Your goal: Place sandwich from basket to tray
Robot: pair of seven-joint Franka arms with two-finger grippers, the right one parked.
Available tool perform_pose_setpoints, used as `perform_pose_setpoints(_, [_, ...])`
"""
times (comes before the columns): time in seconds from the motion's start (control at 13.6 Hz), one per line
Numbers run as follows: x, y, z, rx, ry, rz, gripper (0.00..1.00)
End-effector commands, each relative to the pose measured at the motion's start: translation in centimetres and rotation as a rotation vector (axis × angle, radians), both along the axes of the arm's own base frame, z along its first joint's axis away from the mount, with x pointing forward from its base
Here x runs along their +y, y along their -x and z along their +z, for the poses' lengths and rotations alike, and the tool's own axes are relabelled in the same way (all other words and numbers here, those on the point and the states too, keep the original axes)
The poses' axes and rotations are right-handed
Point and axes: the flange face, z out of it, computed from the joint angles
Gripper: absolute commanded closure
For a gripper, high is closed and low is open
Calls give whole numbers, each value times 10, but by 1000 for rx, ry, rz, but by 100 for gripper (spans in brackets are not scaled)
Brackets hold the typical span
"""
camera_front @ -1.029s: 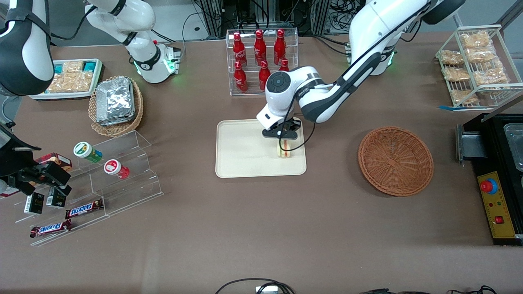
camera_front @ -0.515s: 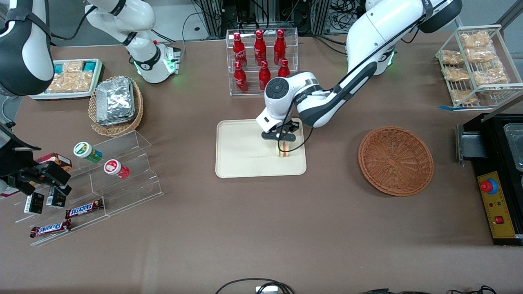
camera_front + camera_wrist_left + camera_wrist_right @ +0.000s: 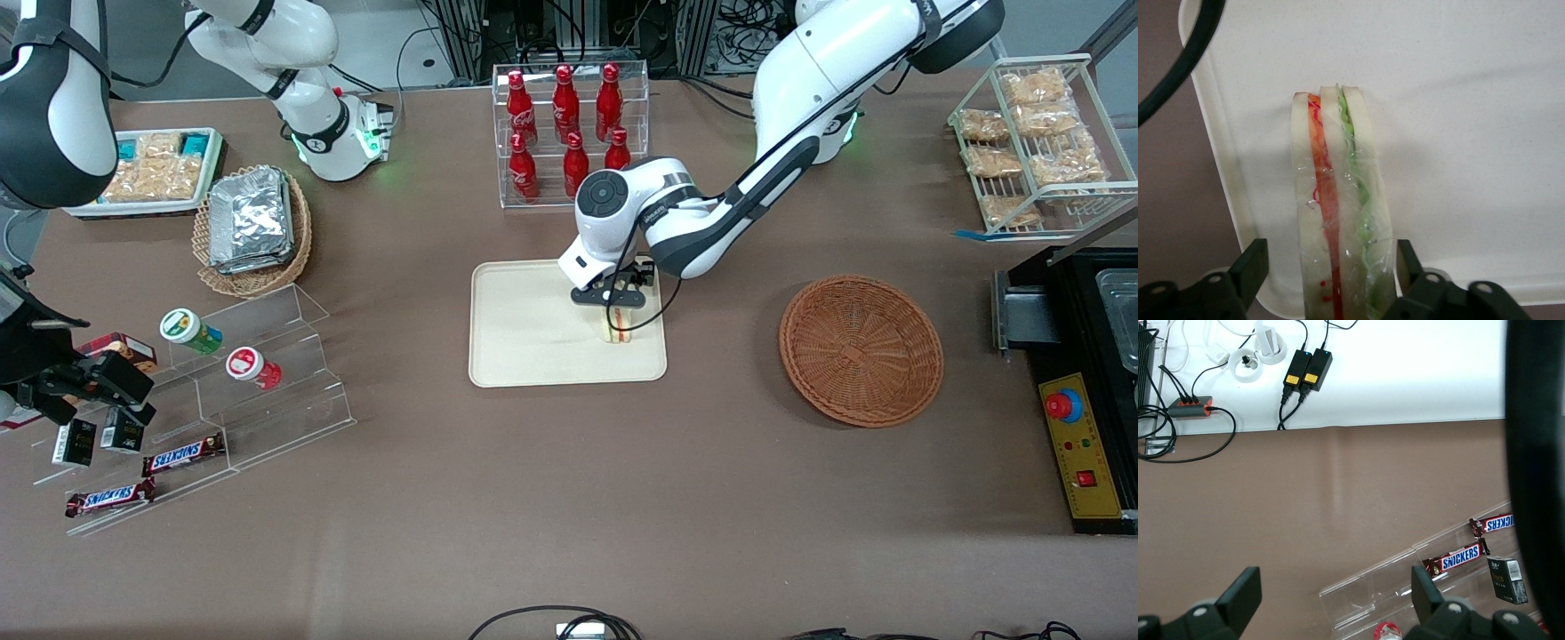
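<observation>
Only the wrist view shows the tool (image 3: 1331,267) spread apart, clear of the wrapped triangular sandwich (image 3: 1338,220) standing lengthwise on the cream rectangular tray (image 3: 533,356).

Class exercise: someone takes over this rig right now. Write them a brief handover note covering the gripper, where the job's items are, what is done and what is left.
Gripper: open, low over the tray, a finger on either side of the sandwich without touching it.
Sandwich: standing on edge on the tray, near the rim toward the working arm's end.
Basket: holds nothing.
Done: sandwich moved and released.
Left: lift the arm clear; watch that the sandwich doesn't tip.
</observation>
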Motion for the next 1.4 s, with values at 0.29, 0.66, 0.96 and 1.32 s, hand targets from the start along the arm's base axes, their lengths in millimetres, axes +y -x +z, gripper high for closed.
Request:
perform_pose_setpoints(0.29, [1, -69, 67, -71, -31, 143, 1])
perform_pose_setpoints(0.66, [52, -128, 107, -84, -113, 333, 1])
perform_pose_setpoints(0.96, [96, -169, 146, -92, -159, 465, 1])
perform_pose_setpoints(1.32, [150, -198, 171, -77, -213, 556, 1])
